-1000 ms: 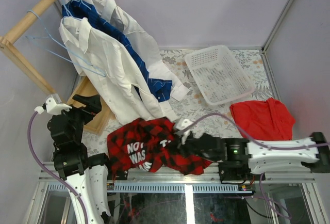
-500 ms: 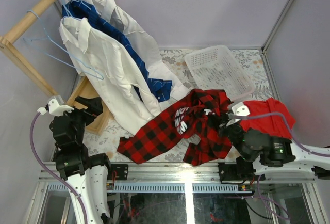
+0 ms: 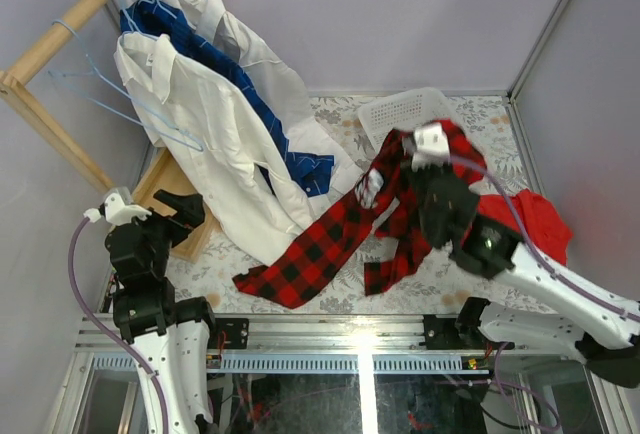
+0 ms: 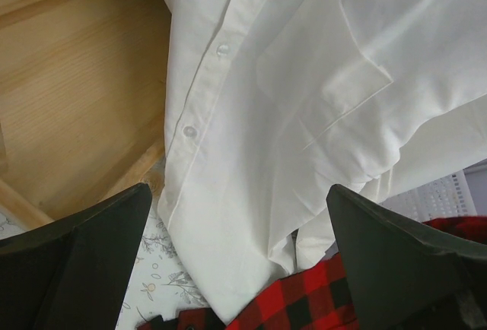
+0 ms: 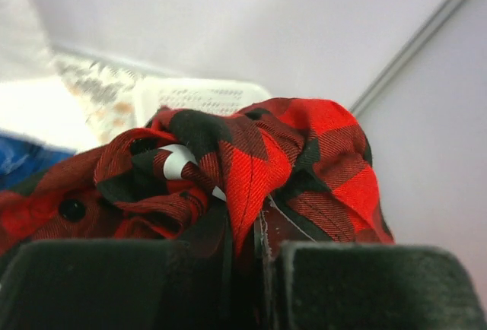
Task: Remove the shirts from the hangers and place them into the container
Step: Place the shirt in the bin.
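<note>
Hoisted since a moment ago, the red-and-black plaid shirt [image 3: 330, 239] now trails up off the tabletop [image 3: 495, 119]. Left gripper [image 4: 240, 265]: jaws wide apart, empty, facing a hanging white shirt [image 3: 200, 124]. Right gripper [image 3: 428, 154]: jaws pinched tight on plaid above the white basket [image 3: 400, 114]. Next, I'd say, it should lower and let go inside.

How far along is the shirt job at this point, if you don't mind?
Done: the plaid shirt is off the rack. In hand: the right gripper holds it raised by the basket. Left: dropping it in, then the two white shirts and blue shirt hanging there.
</note>
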